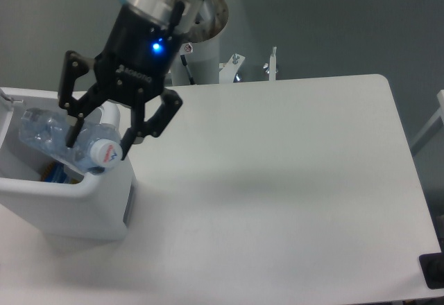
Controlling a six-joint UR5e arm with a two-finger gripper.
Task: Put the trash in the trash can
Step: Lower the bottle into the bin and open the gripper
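You are holding the pincer [97,147] clamped on the bottle [62,145] over the trash can [83,197] opening; next, you'll likely be releasing it inside.

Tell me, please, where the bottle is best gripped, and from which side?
Grip the bottle across its body just behind the white cap, coming from above. It lies tilted and long, so the fingers span its narrow width, as the gripper does over the bin.

A lab: pedestal-mounted robot arm [173,0] at white table [291,180]
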